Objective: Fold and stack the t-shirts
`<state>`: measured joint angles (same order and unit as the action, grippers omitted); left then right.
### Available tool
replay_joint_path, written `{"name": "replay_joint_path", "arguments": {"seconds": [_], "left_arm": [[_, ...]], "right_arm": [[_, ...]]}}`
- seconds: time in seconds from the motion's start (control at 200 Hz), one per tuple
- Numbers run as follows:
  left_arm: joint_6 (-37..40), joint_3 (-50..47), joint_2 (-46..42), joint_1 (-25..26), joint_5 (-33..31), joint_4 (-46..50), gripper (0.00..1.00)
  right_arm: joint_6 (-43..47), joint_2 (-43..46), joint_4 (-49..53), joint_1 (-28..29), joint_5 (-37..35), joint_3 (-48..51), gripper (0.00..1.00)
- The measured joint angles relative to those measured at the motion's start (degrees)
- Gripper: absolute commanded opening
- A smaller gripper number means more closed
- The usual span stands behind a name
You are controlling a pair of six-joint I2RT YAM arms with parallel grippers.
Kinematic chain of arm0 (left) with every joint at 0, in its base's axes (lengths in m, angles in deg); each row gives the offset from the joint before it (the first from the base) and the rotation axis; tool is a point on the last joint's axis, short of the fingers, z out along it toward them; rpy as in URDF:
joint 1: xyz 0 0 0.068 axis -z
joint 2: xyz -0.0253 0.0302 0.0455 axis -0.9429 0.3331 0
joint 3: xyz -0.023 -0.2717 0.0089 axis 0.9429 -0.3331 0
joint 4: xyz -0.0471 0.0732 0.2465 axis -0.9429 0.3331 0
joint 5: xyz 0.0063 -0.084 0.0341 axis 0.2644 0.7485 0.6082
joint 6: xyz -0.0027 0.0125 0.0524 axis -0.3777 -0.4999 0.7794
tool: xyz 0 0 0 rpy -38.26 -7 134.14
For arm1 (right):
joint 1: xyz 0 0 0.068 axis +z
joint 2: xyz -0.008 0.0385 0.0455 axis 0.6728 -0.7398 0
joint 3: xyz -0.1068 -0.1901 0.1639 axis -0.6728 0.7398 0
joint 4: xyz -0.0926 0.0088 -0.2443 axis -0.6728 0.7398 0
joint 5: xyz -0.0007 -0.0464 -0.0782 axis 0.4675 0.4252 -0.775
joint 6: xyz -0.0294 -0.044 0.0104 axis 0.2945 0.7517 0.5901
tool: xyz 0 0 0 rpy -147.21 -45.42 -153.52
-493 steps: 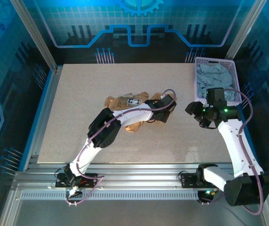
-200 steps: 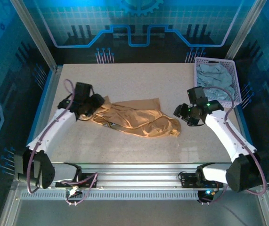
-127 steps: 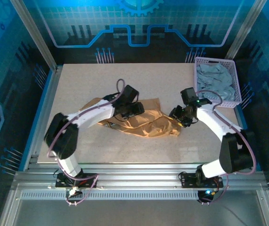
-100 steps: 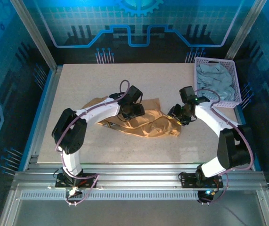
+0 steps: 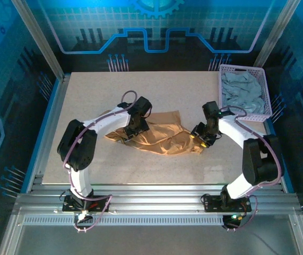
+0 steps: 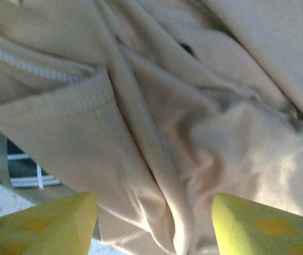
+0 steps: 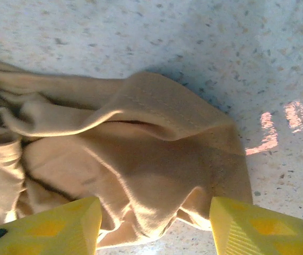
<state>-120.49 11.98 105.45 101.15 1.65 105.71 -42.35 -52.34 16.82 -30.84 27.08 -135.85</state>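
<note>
In the middle of the bench (image 5: 87, 95), the tan t-shirt (image 5: 159, 139) now lies drawn out into a long, wrinkled strip running from centre-left to centre-right of the overhead frame, where a couple of seconds ago it was a tight little heap under the left arm. A second ago the left claw (image 5: 132, 130) stood far out at the left of the frame; it has swung back in and hovers over the shirt's upper-left part. The right claw (image 5: 199, 135) has crept in from beside the basket (image 5: 223, 69) to the shirt's right end. In the wrist views both claws are released: the yellow fingers (image 6: 50, 223) of the left stand wide apart above folds and a stitched hem. Those of the right (image 7: 257, 226) straddle a bunched corner lying on the speckled surface, and neither has cloth pinched. The grey-blue t-shirt (image 5: 241, 93) sits crumpled in the basket at the upper right. The spreading seems partly done; the shirt probably wants fresh grips at both ends and more flattening before any fold, and no stack is begun.
</note>
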Motion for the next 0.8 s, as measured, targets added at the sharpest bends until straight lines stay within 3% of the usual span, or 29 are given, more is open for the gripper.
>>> {"name": "replay_joint_path", "arguments": {"seconds": [0.18, 0.42, 0.545, 0.625, 0.8], "left_arm": [[0.0, 0.0, 4.02, -1.33, -0.02, -2.08, 0.41], [0.52, 0.02, 5.62, -1.64, -0.07, -3.34, 0.0], [1.57, 0.02, 5.53, -1.64, -0.39, -3.78, 0.0], [1.64, 0.02, 5.18, -1.73, -0.57, -3.8, 0.0], [1.99, 0.02, 0.72, -3.23, -0.92, -3.82, 0.0]], "right_arm": [[-1.62, -1.16, 2.19, 0.07, -0.72, 1.09, 0.54], [-5.03, 3.69, 5.53, 0.17, -1.55, 4.13, 0.56], [-8.11, 4.9, 4.87, 0.37, -0.15, 7.45, 0.52], [-10.38, 3.74, 3.76, 0.68, 0.79, 9.11, 0.42], [-12.81, -1.05, 1.11, 0.63, 0.42, 6.73, 0.06]]}}
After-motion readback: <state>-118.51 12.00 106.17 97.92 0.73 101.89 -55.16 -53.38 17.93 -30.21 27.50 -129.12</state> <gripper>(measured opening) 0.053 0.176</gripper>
